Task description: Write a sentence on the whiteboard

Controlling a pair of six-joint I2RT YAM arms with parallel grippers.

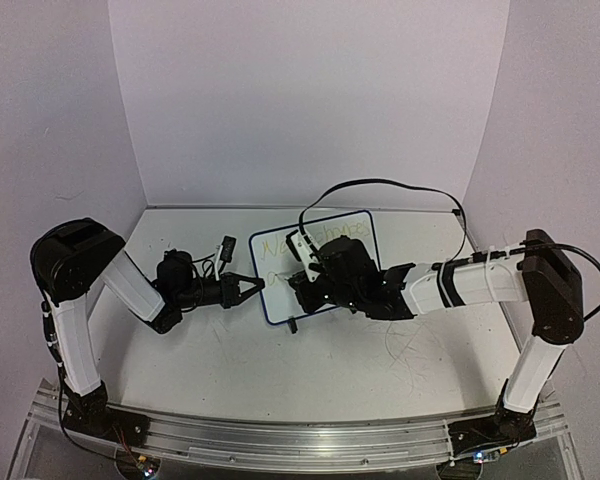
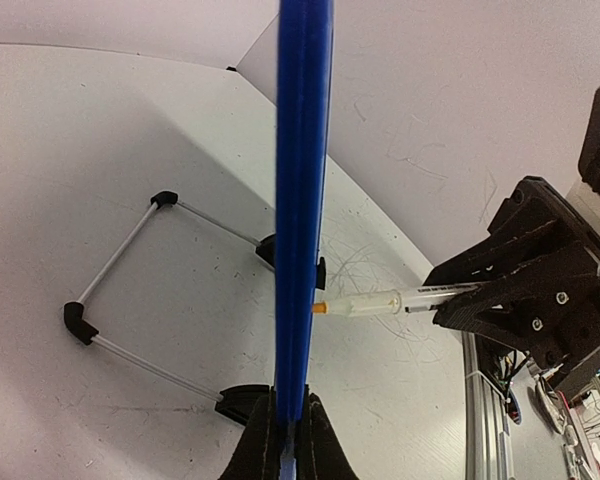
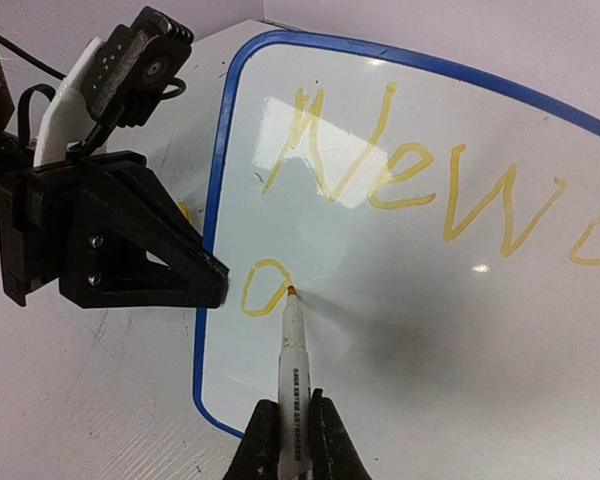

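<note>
The whiteboard (image 1: 275,272) stands upright mid-table in its thin blue frame (image 3: 212,200). The left wrist view shows it edge-on as a blue strip (image 2: 302,200). My left gripper (image 2: 288,415) is shut on the frame's left edge (image 1: 256,290). The sentence (image 3: 400,170) is in pale yellow; its first line begins "New", and a single loop (image 3: 260,288) starts a second line. A white marker (image 3: 292,350) with an orange tip is held in my right gripper (image 3: 292,425), which is shut on it. The tip touches the board beside the loop (image 2: 325,308).
The board's wire stand with black feet (image 2: 130,290) rests on the table behind it. A black cable (image 1: 380,185) arcs over the board to the right arm. Thin grey scratches (image 1: 410,350) mark the tabletop. An aluminium rail (image 1: 300,440) runs along the near edge.
</note>
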